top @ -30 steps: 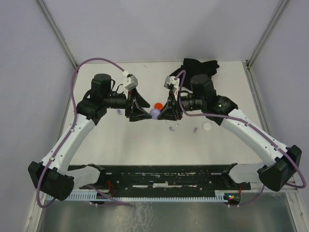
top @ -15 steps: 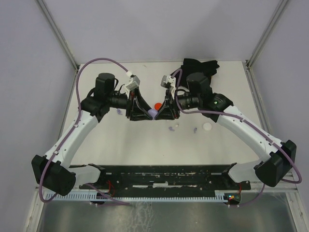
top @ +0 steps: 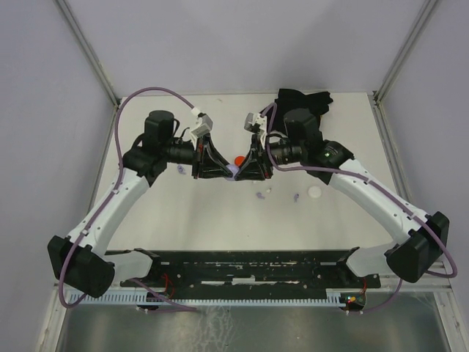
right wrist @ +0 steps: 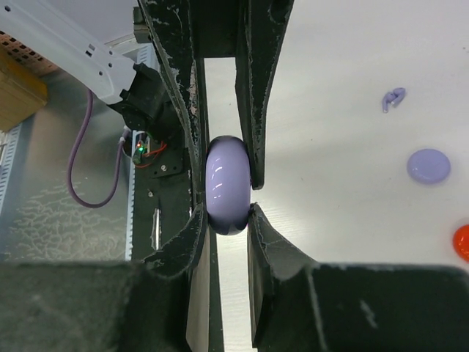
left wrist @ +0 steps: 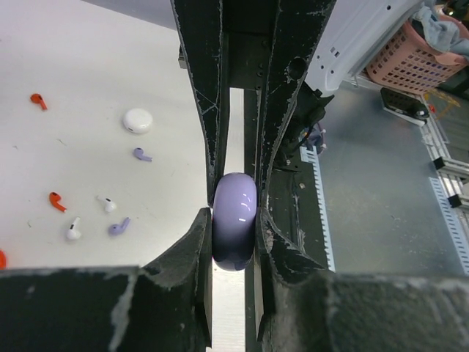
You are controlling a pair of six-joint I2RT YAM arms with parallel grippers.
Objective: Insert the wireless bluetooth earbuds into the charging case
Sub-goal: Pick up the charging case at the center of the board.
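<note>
A lavender charging case (top: 233, 171), rounded and closed, hangs between both grippers over the middle of the table. My left gripper (left wrist: 234, 229) is shut on it (left wrist: 234, 220) from the left. My right gripper (right wrist: 226, 210) is shut on it (right wrist: 228, 183) from the right. Loose earbuds lie on the table in the left wrist view: a lavender one (left wrist: 141, 154), another lavender one (left wrist: 119, 226), two white ones (left wrist: 107, 204) (left wrist: 72, 230) and two red ones (left wrist: 56, 199) (left wrist: 38, 100). Two more lavender earbuds show in the right wrist view.
A red disc (top: 239, 160) lies just behind the grippers. A white disc (top: 315, 192) sits to the right, and a lavender disc (right wrist: 429, 166) lies on the table. Black cloth (top: 304, 99) is bunched at the far edge. A black rail (top: 242, 268) runs along the near edge.
The left gripper's fingers have closed onto the lavender case. Both arms shifted slightly away from the near edge; the right gripper kept its hold.
</note>
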